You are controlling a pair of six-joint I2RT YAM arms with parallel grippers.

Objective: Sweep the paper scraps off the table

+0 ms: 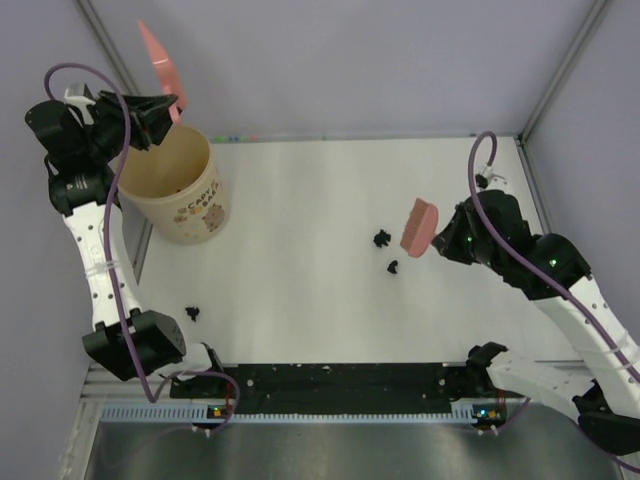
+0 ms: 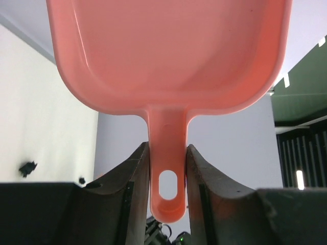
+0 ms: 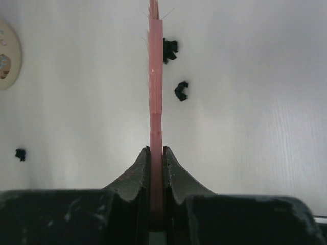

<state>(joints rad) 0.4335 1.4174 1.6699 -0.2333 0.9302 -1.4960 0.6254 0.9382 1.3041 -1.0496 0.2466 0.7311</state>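
Three paper scraps lie on the table: two close together right of centre, and one alone at the near left. A few dark bits seem to sit inside the beige bucket at the far left, so I'd judge this the tipping-out step.

The left gripper is clamped on the handle of the pink dustpan. Its arm is reared up at the far left, with the pan lifted high above the bucket's far rim and tilted steeply.

The right gripper is closed tight on the pink brush. That arm stretches in from the near right and holds the brush just right of the pair of scraps. The bristles are well clear of the tabletop.

Next, I reckon, the pan must come down to the left of that pair, lip on the surface, so the brush can push them leftward into it.
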